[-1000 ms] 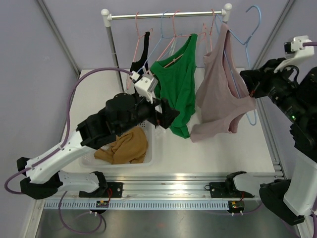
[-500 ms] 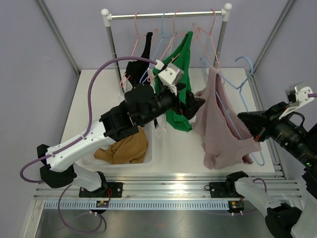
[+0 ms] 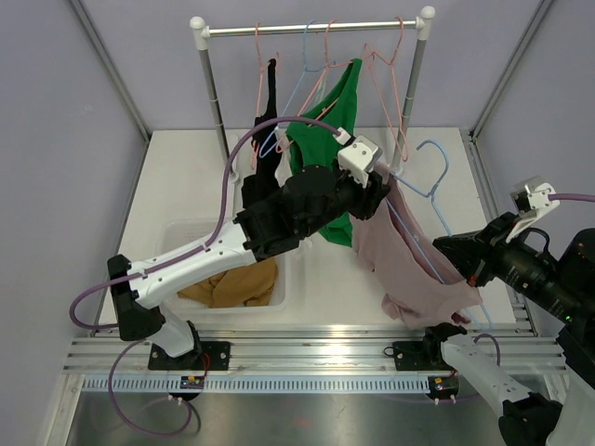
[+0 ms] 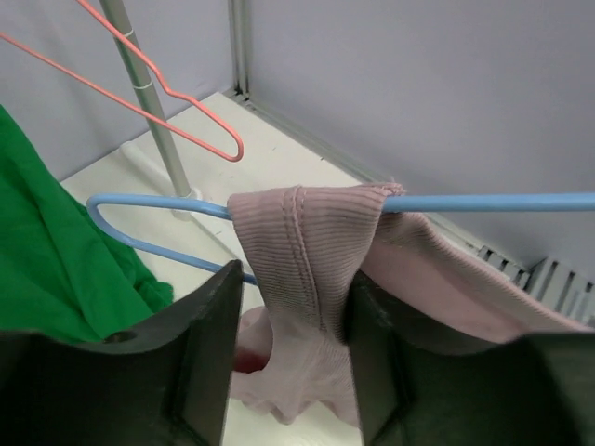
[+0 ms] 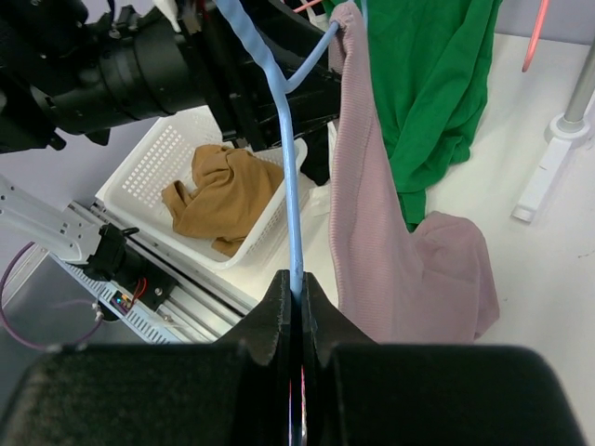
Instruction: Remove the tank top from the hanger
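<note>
- Left gripper is up at the shoulder of the pink tank top; its fingers stand apart with one strap hanging between them, cloth against the right-hand finger and a small gap on the other side
- Right gripper is pressed together on the wire of the blue hanger, so I read it as clamped on the hanger
- Tank top hangs in the air between the two arms, off the rail, strap looped over the blue hanger's arm, body drooping down above the table on the right side
- Hanger is tilted, hook end up near the left gripper
- Green top hangs on the rail just behind the left wrist
- White basket sits on the table at left with a tan garment in it
</note>
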